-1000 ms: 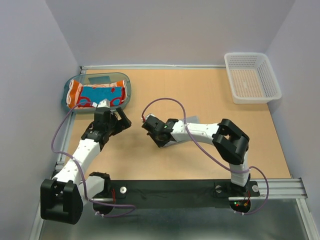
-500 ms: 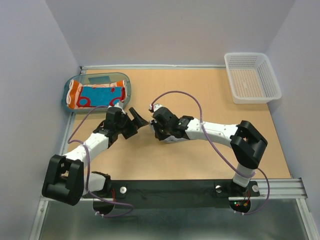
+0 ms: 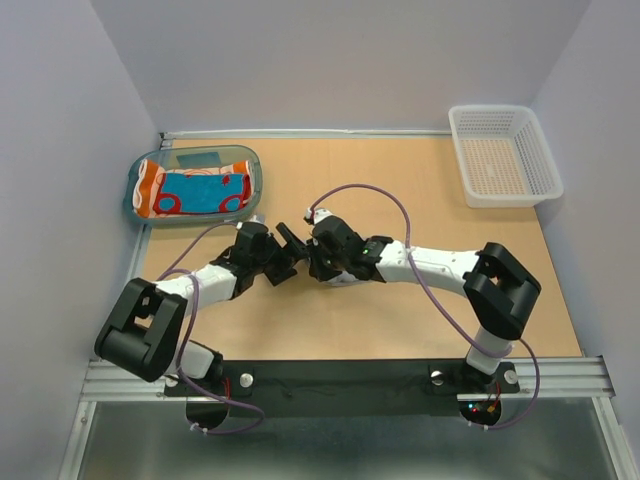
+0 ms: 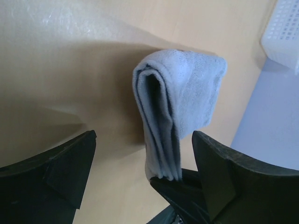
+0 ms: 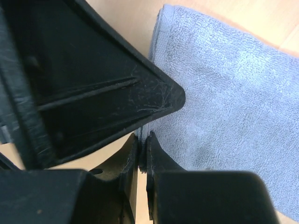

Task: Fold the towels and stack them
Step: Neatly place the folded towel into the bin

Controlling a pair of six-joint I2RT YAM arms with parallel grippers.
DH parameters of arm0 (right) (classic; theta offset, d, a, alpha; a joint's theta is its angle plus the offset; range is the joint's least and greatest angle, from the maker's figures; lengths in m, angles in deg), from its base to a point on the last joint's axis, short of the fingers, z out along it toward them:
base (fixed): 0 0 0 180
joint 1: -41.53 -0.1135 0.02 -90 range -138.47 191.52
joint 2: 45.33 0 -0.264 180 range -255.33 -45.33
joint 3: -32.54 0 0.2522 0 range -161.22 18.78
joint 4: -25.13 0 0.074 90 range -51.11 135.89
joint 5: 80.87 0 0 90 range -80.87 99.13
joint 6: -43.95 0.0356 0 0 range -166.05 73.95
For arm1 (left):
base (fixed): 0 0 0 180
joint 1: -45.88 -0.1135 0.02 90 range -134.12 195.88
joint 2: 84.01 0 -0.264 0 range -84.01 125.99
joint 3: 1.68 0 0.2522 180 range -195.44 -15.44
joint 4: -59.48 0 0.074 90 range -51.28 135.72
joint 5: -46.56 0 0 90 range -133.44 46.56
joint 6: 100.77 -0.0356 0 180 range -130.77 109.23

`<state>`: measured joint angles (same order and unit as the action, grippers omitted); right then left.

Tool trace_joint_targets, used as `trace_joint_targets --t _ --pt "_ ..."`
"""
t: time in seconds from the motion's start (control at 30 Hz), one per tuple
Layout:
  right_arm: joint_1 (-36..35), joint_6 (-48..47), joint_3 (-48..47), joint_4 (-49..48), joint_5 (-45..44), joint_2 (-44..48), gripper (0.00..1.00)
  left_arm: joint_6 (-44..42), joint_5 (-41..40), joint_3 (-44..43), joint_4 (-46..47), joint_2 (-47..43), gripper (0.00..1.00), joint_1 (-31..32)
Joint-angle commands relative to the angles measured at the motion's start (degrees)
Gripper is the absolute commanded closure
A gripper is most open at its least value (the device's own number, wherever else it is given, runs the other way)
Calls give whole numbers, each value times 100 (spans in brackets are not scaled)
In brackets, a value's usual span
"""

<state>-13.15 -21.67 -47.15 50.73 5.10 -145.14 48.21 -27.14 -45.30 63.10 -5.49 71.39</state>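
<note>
While right gripper point(image 5: 142, 149) pinches edge of folded grey towel point(image 4: 175, 107), left gripper point(image 4: 142, 140) gapes wide, towel straight ahead between its fingers point(image 4: 56, 172), long axis running away; both right of tray point(image 3: 135, 180), nearer arm bases.

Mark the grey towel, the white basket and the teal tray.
grey towel point(image 4: 180, 98), left wrist view, middle of its folded face.
white basket point(image 3: 508, 198), top view, its near wall.
teal tray point(image 3: 205, 157), top view, bare far end.

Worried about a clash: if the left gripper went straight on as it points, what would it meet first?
Likely the folded grey towel, pinched in the right gripper, straight ahead of the open left gripper; depth is unclear.
</note>
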Motion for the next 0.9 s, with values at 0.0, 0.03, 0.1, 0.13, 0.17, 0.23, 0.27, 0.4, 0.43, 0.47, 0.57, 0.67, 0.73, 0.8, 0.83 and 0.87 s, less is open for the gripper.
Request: trace_joint_targets --t 0.0,0.03,0.1,0.13,0.17,0.23,0.27,0.4,0.43,0.47,0.57,0.67,0.73,0.8,0.83,0.87 --pt "36 198 124 -568 25 322 100 403 -276 209 581 14 7 120" --pt "36 216 142 -612 25 322 100 421 -311 236 625 32 8 146" --pt "45 251 186 -673 52 322 99 404 -355 201 669 75 11 225" --pt "36 269 203 -700 60 313 100 395 -372 175 678 102 11 243" --pt "36 295 238 -726 60 304 99 395 -390 157 704 145 12 313" --pt "36 321 265 -788 87 304 100 386 -460 122 740 198 15 366" --pt "36 330 282 -814 96 304 99 386 -478 113 766 268 17 392" --pt "36 322 326 -858 148 304 99 386 -601 34 801 436 26 445" --pt "36 330 335 -858 166 296 100 377 -627 25 810 453 28 454" --pt "36 322 335 -867 166 295 99 360 -654 16 810 471 31 454" --pt "36 313 388 -876 201 304 100 246 -742 -28 810 445 55 463" --pt "36 322 423 -902 192 313 100 114 -786 -63 775 383 83 463" --pt "36 313 432 -902 149 330 99 -53 -864 -159 600 357 93 463" --pt "36 287 467 -902 26 427 89 -367 -926 -308 224 304 100 454" --pt "45 278 493 -894 -9 479 69 -509 -1048 -570 21 287 100 445" --pt "71 260 528 -885 -45 541 59 -650 -1119 -729 -198 269 100 428"
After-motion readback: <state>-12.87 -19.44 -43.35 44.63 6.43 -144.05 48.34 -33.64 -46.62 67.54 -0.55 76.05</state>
